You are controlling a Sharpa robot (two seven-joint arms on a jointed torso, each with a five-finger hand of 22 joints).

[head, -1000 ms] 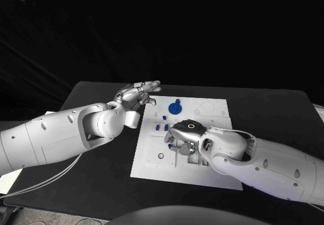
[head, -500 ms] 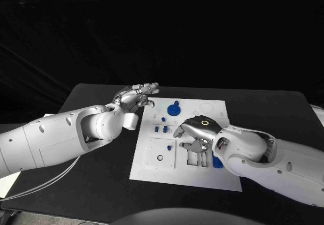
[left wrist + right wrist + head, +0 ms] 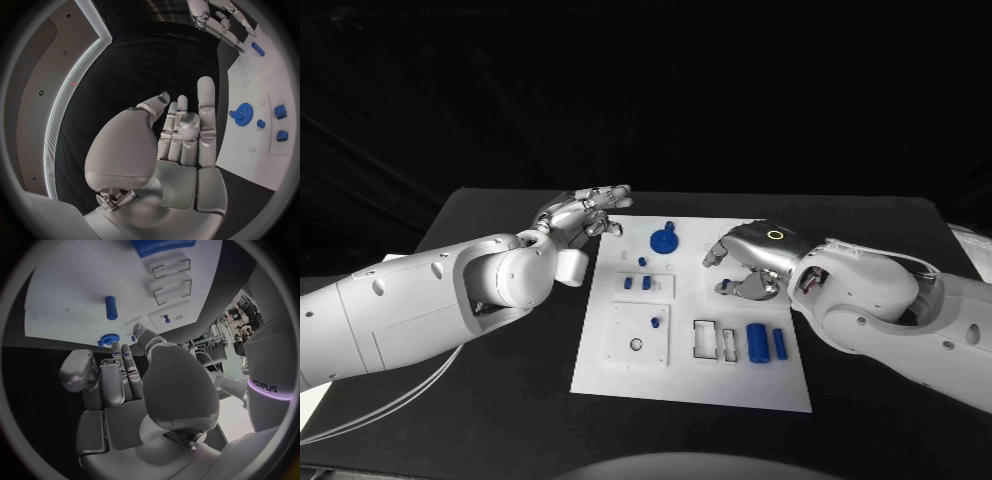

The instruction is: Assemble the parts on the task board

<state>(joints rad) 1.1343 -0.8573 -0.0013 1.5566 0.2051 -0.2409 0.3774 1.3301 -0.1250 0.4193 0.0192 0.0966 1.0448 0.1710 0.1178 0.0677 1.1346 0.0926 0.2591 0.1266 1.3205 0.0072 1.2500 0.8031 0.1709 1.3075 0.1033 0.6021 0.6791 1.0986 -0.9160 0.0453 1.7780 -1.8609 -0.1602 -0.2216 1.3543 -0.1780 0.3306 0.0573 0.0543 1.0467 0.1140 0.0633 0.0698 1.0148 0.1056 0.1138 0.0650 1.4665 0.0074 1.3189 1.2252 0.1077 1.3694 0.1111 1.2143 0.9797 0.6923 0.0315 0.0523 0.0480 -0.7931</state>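
Table, black, carries everything; the board, a white plate, lies flat at its middle; the left arm comes across the table to the board's far left corner, and the right arm lies over the board's right side.

Left hand hangs just off that far left corner, palm upright, fingers straight and a little apart, nothing in it; the right hand sits above the board's right half, fingers curled in toward the palm, and a small blue piece on the board shows between thumb and fingers.

Parts lie on the board, apart from both hands; a blue gear stands near the far edge, between the two hands; two blue bars lie side by side near the right edge, on the near side of the right hand; two small blocks sit in a square panel left of centre, with a smaller peg just beyond them; another small piece stands in the nearer panel, beside a dark ring; two rectangular slots lie left of the bars.
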